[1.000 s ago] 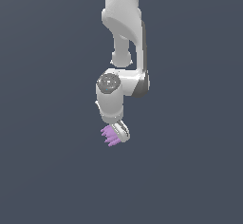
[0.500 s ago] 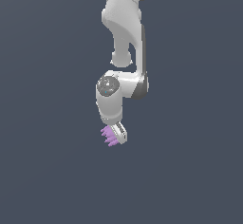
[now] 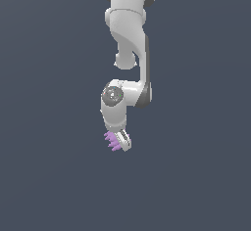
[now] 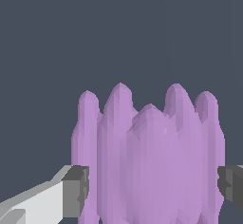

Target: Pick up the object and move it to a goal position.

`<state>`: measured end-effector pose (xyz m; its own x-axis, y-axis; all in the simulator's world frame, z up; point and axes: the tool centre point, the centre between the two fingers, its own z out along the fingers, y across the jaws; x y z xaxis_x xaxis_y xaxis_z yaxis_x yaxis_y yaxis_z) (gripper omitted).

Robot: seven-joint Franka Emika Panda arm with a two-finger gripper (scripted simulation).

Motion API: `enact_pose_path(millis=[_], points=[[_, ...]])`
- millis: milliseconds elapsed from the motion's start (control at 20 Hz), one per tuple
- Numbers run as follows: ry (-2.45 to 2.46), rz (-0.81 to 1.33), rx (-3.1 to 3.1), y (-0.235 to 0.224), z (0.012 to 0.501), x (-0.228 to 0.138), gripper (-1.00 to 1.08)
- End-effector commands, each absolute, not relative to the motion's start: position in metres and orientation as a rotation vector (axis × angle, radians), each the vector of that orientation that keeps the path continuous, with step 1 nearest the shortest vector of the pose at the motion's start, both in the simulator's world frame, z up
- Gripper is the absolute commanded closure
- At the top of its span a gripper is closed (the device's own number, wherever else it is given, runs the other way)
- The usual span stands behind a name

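- Hanging from the top centre of the exterior view, the white arm (image 3: 128,39) reaches down to just below the frame's middle, against a plain dark grey-blue background.
- Gripper (image 3: 119,142) at the arm's lower end, clamped on the object (image 3: 112,140).
- Object: light purple, spiky; its points stick out toward the exterior view's left and downward.
- Wrist view: object (image 4: 149,156) fills the lower centre, ridged lobes upright, a dark grey finger pad (image 4: 76,191) touching each flank.
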<state>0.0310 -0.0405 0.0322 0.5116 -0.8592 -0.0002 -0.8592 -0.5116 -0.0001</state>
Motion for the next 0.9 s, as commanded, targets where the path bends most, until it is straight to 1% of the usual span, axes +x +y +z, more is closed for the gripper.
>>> enact_pose_path(millis=[0,250,300,750,800,850], points=[[1.554,0.0,-2.73,-0.041,0.021,0.031,-0.92],[1.554,0.0,-2.73,-0.04,0.014,0.032,-0.92],[1.554,0.0,-2.73,-0.04,0.014,0.032,1.08],[1.554,0.0,-2.73,-0.04,0.014,0.032,1.08],[1.55,-0.021,-2.72,-0.039,0.028,0.038,1.08],[1.55,-0.021,-2.72,-0.039,0.029,0.038,1.08]])
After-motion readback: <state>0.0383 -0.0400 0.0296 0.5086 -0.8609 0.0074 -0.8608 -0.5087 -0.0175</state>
